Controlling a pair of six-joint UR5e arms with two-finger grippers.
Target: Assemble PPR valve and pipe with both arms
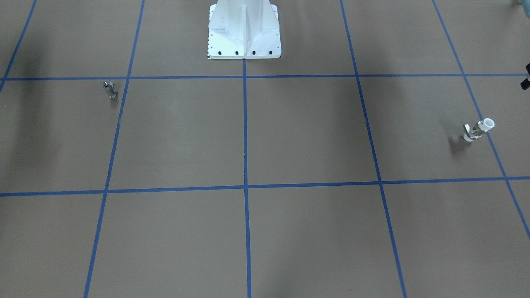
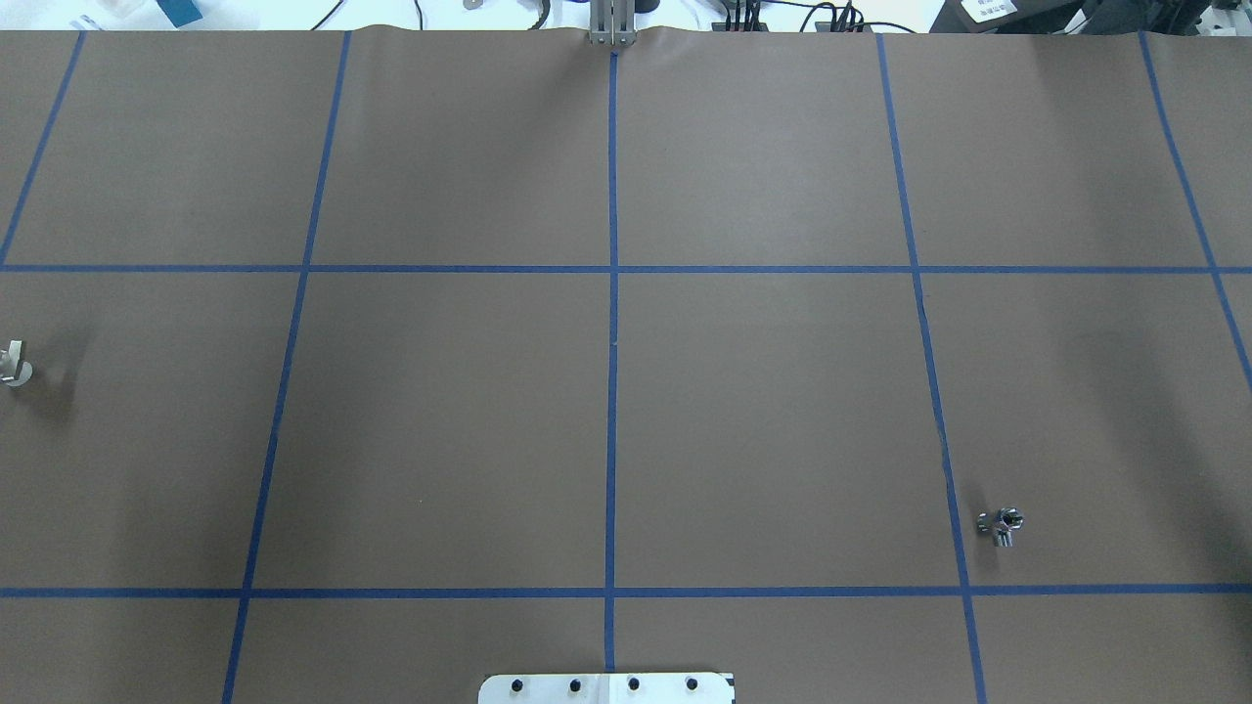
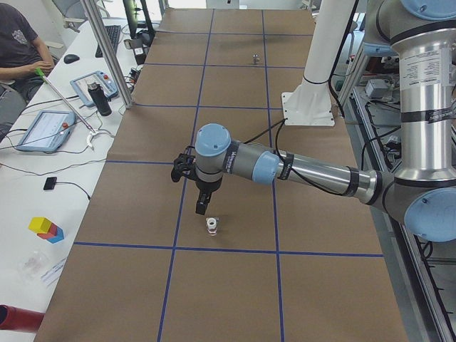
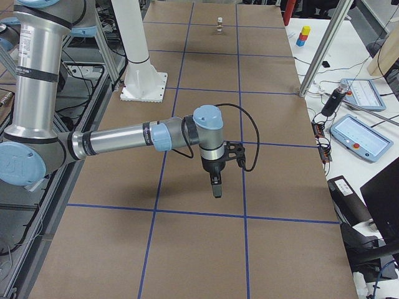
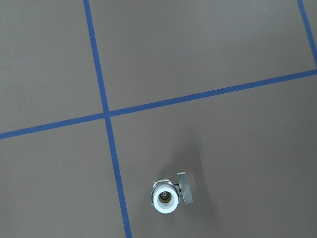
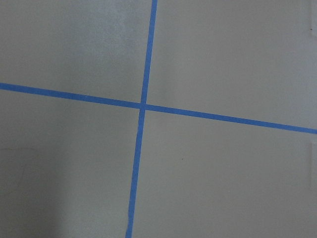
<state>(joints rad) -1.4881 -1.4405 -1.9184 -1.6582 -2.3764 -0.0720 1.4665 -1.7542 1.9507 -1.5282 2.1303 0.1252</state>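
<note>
The PPR valve [image 1: 478, 129] stands upright on the brown table on my left side, its white open end up and its handle to one side. It also shows as the valve [image 5: 166, 197] low in the left wrist view and at the overhead view's left edge [image 2: 14, 364]. In the left side view my left gripper [image 3: 203, 210] hangs just above and beside the valve [image 3: 212, 225]; it is open. The silver pipe [image 1: 109, 90] [image 2: 1002, 525] stands on my right side. My right gripper [image 4: 216, 190] hangs over bare table; its state cannot be told. The right wrist view shows no pipe.
Blue tape lines [image 2: 612, 342] divide the brown table into squares. The white base pedestal [image 1: 244, 31] stands at the robot's edge. A side bench holds tablets [image 3: 46, 128], a bottle [image 3: 102, 99] and coloured blocks [image 3: 46, 229], and a person sits beside it.
</note>
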